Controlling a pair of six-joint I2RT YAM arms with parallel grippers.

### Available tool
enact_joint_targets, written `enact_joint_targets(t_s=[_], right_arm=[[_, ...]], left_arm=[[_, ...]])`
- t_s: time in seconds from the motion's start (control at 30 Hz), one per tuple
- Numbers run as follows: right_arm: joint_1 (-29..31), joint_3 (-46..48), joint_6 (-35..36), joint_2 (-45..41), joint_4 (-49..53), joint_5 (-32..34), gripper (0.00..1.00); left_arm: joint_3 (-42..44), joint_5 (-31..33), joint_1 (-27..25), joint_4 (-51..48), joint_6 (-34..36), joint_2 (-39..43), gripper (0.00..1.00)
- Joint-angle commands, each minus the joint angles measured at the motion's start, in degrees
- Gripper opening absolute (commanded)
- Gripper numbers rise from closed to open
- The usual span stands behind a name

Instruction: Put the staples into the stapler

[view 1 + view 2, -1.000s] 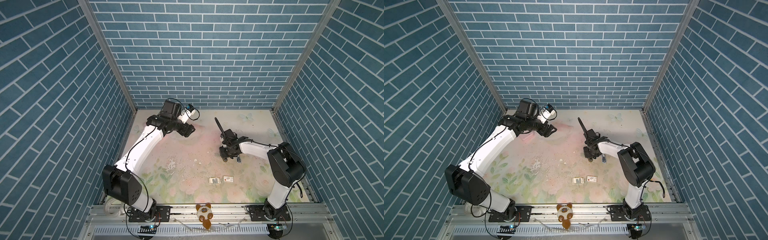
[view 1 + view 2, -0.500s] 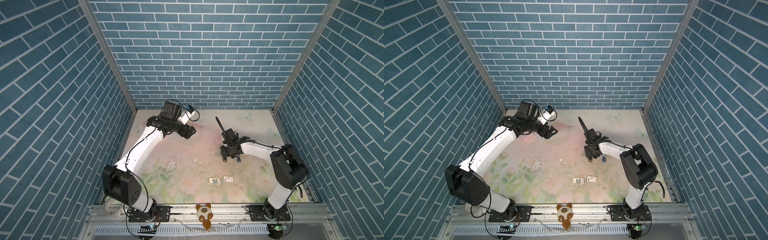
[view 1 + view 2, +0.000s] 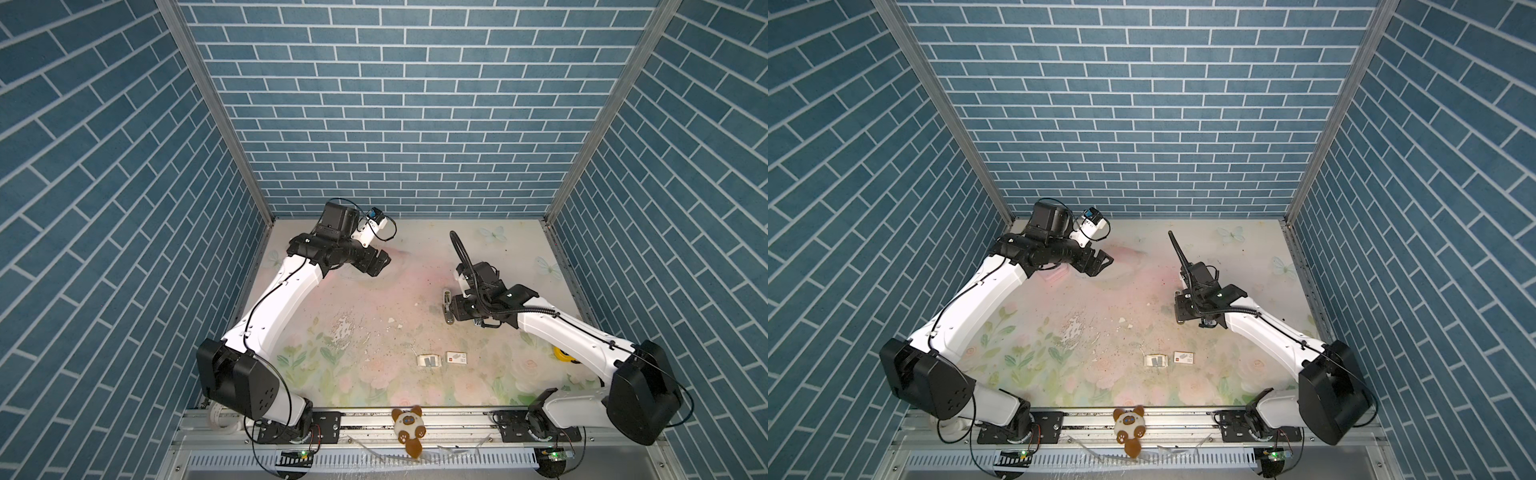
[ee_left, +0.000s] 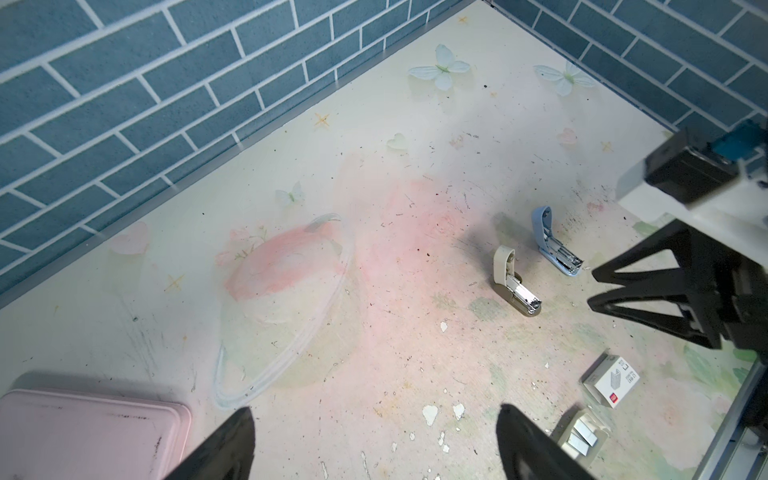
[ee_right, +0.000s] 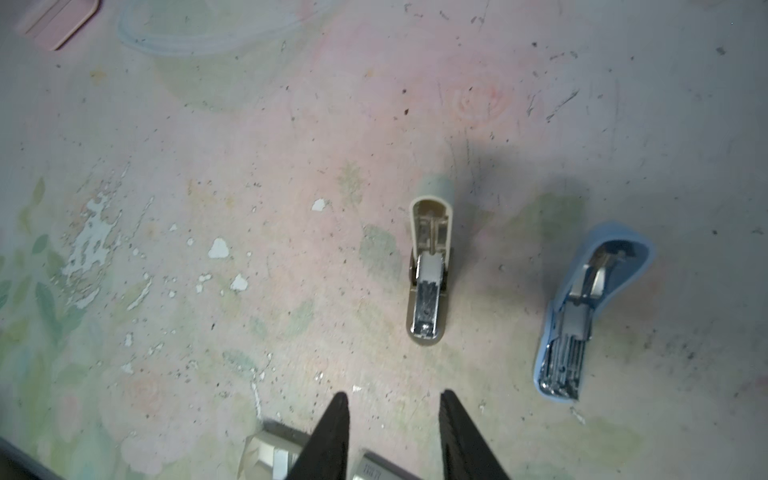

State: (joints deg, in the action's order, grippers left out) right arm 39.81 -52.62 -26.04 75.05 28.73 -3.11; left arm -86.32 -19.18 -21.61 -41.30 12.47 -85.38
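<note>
- Right off the nose end of the beige stapler (image 5: pixel 428 291): right gripper (image 5: pixel 392 399), raised off the table, jaws a little way apart, nothing pinched between. Empty-handed, basically.
- On the beige stapler itself: lid flipped right back, shiny channel facing up. Can't tell loaded or not from these shots, too much glare.
- Just beside the beige stapler: blue stapler (image 5: pixel 582 324), also flipped open, with what looks like a messy bunch of grey strips already crammed in the channel.
- Near the beige stapler, further out past the nose end: white card tray (image 3: pixel 419 360) with the staples (image 4: pixel 582 435) lying inside, a few grey strips. White sleeve (image 4: pixel 615 380) with the red mark just beside the tray, small gap between.
- Well apart from the beige stapler, near a pink board (image 4: pixel 83 432): left gripper (image 4: pixel 374 415), jaws spread wide, holding nothing. Not in play right now, by the look of it.
- Step in hand, best guess: the fetch, with no strip picked up for the beige stapler yet.
- Next move, probably: swing over to the white card tray, come down square on one strip, pinch gently across the narrow sides, no snapping, no scooping up a neighbour.
- After that: line the strip up lengthwise with the beige channel, legs down, lower flat, let go, push the lid shut.
</note>
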Motion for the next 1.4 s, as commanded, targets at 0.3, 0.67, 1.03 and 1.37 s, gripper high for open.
enact_joint_targets(t_s=[0.3, 0.67, 1.03, 1.37], right_arm=[[16.1, 5.5, -12.3, -2.8, 0.4, 2.7, 0.31], [23.5, 3.1, -16.8, 5.5, 1.5, 6.2, 0.26], [25.0, 1.4, -20.8, 9.0, 1.6, 7.0, 0.16], [26.0, -0.9, -19.8, 13.8, 1.2, 6.1, 0.19]], left_arm=[[1.6, 0.0, 0.2, 1.2, 0.4, 2.0, 0.92], [1.1, -1.6, 0.2, 1.2, -0.2, 1.0, 0.93], [1.8, -2.8, 0.2, 1.5, -0.7, 1.8, 0.93], [2.5, -3.0, 0.2, 1.8, -0.9, 2.2, 0.93]])
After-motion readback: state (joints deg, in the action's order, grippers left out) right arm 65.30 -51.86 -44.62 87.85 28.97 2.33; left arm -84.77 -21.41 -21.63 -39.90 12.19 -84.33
